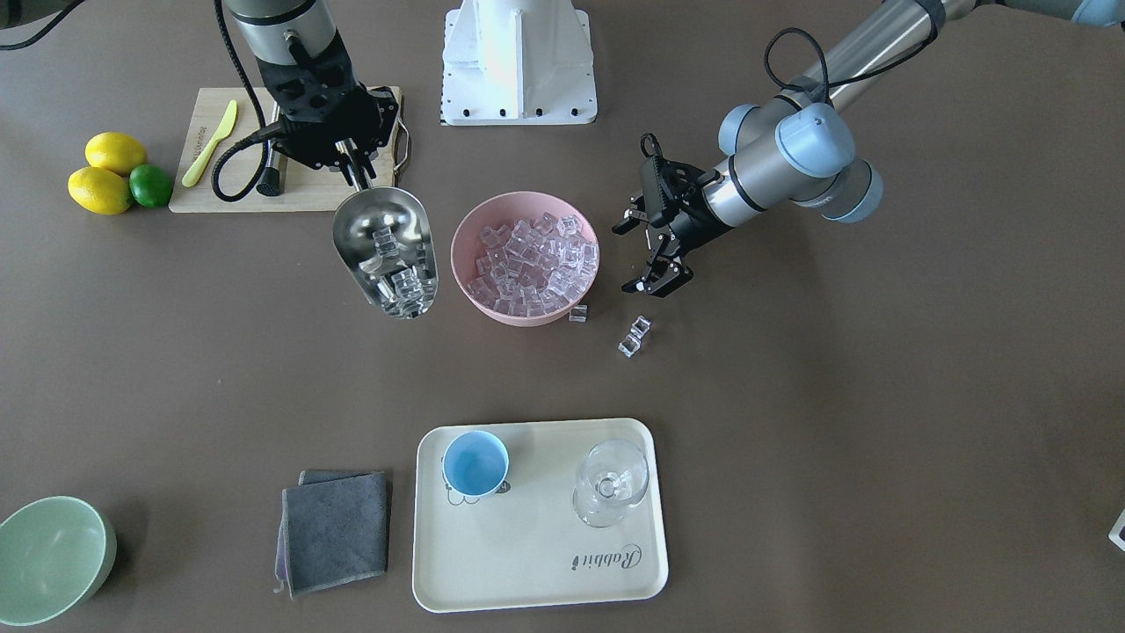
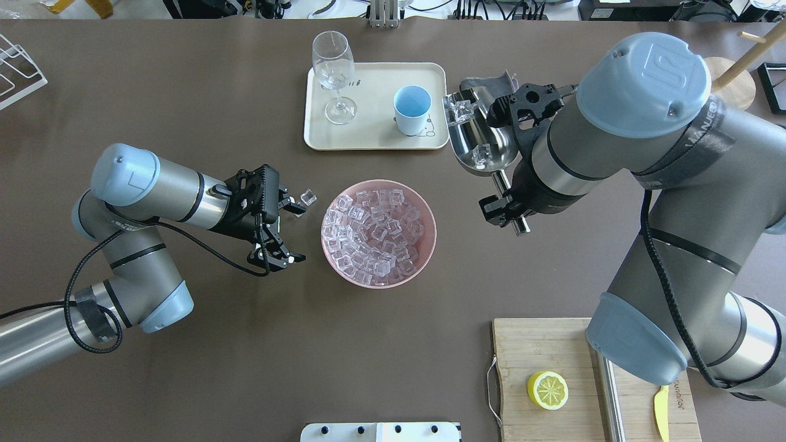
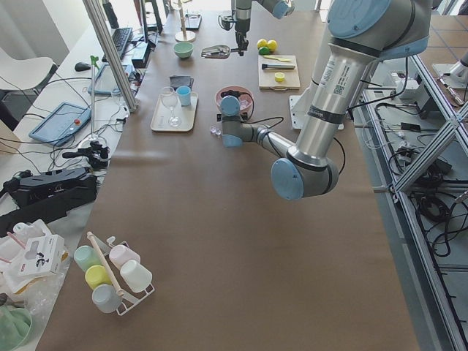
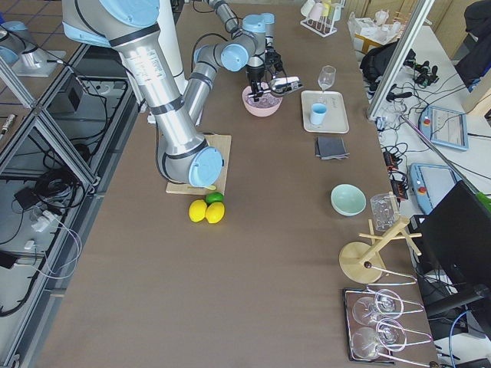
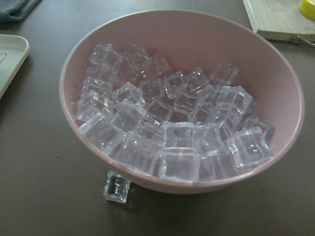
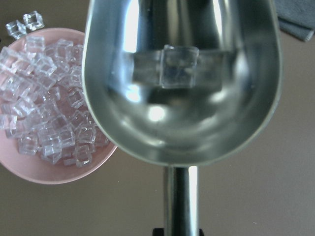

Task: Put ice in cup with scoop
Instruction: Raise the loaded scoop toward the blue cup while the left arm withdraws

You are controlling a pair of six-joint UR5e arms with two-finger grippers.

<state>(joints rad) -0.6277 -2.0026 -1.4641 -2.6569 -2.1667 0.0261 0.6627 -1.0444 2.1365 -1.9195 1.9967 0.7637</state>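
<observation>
My right gripper is shut on the handle of the steel scoop, held in the air beside the pink bowl. The scoop carries a few clear ice cubes. The pink bowl holds many more ice cubes, which also show in the left wrist view. The light-blue cup stands empty on the cream tray, left of the scoop's mouth in the overhead view. My left gripper is open and empty on the bowl's other side.
Loose cubes lie on the table by the left gripper, and one lies against the bowl. A stemmed glass shares the tray. A grey cloth, a green bowl, a cutting board and lemons lie around.
</observation>
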